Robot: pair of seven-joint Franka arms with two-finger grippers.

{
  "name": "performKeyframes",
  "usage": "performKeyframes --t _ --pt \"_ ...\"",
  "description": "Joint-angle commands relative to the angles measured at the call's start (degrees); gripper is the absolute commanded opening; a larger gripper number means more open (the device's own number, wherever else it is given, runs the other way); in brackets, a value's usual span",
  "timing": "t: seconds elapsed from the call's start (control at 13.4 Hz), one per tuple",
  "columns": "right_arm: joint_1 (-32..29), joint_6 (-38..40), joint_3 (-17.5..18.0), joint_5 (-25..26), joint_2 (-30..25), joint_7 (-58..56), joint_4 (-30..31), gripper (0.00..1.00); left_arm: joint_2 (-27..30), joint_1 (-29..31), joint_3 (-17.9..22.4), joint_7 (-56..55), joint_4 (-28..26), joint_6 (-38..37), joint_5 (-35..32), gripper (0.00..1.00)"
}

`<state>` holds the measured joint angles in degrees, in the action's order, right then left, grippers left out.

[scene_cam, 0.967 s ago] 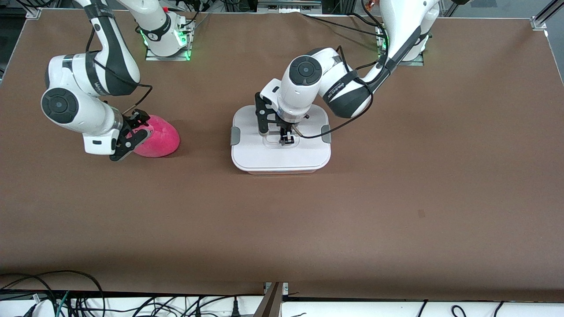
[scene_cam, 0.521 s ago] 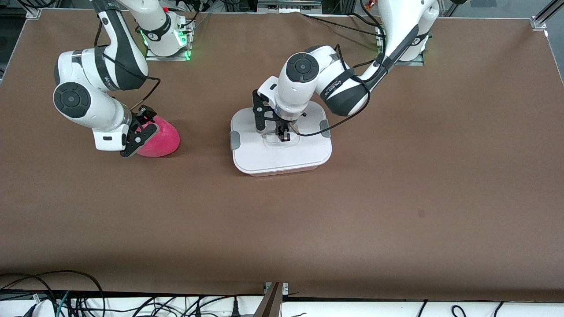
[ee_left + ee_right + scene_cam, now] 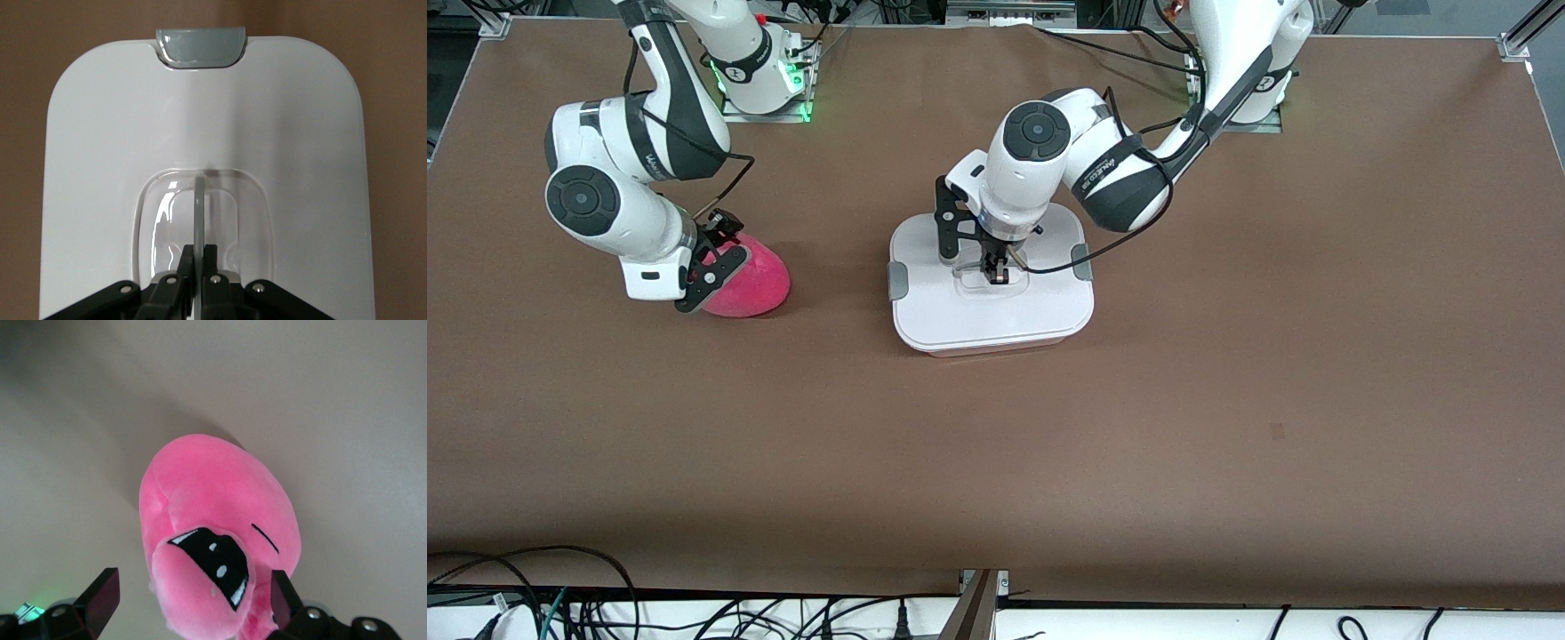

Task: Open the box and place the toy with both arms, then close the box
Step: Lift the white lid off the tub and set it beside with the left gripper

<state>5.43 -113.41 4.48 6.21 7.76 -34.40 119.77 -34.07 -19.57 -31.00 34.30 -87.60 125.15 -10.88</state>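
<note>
The box [image 3: 996, 348] stands mid-table as a pale-pink tub under its white lid [image 3: 960, 316], which has grey clips [image 3: 897, 281] at both ends. My left gripper [image 3: 994, 271] is over the lid's middle. In the left wrist view that gripper [image 3: 200, 257] is shut on the thin upright handle [image 3: 200, 207] in the clear recess. The hot-pink toy [image 3: 751, 280] lies toward the right arm's end of the table. My right gripper [image 3: 713, 267] is open at it. In the right wrist view its fingers [image 3: 100, 597] stand either side of the toy's [image 3: 213, 513] black-mouthed end.
The brown table [image 3: 1138, 427] runs wide between the box and the front camera. Both arm bases [image 3: 765, 80] stand along the edge farthest from that camera. Cables lie below the table's near edge [image 3: 996, 573].
The left gripper has shut on the lid's handle, and the lid has shifted slightly with it. The right arm has moved in over the toy, its gripper still open.
</note>
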Motion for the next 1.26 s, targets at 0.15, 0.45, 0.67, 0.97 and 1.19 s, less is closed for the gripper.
performKeyframes --t 0.15,0.45,0.67,0.97,1.19 --pt "-0.24 -2.43 0.18 1.00 -1.78 -0.85 2.75 0.79 2.60 0.32 -0.20 4.45 0.85 -2.80 -1.16 0.00" --pt "-0.24 -2.26 0.18 1.00 -1.61 -0.76 2.66 0.29 6.90 2.25 -0.20 4.72 1.73 -11.05 -0.20 0.00" --pt "-0.24 -1.64 0.18 0.91 -1.52 -0.14 2.22 0.14 8.49 6.11 -0.55 9.10 3.74 -18.34 -0.02 0.00" --pt "-0.24 1.77 0.09 0.82 -1.61 0.12 -0.84 0.12 9.10 16.03 -1.25 21.74 6.74 -26.17 4.02 0.00" --pt "-0.24 7.13 0.18 0.21 -1.69 0.21 -6.46 0.12 9.55 23.76 -1.17 30.97 6.74 -27.85 5.68 0.00"
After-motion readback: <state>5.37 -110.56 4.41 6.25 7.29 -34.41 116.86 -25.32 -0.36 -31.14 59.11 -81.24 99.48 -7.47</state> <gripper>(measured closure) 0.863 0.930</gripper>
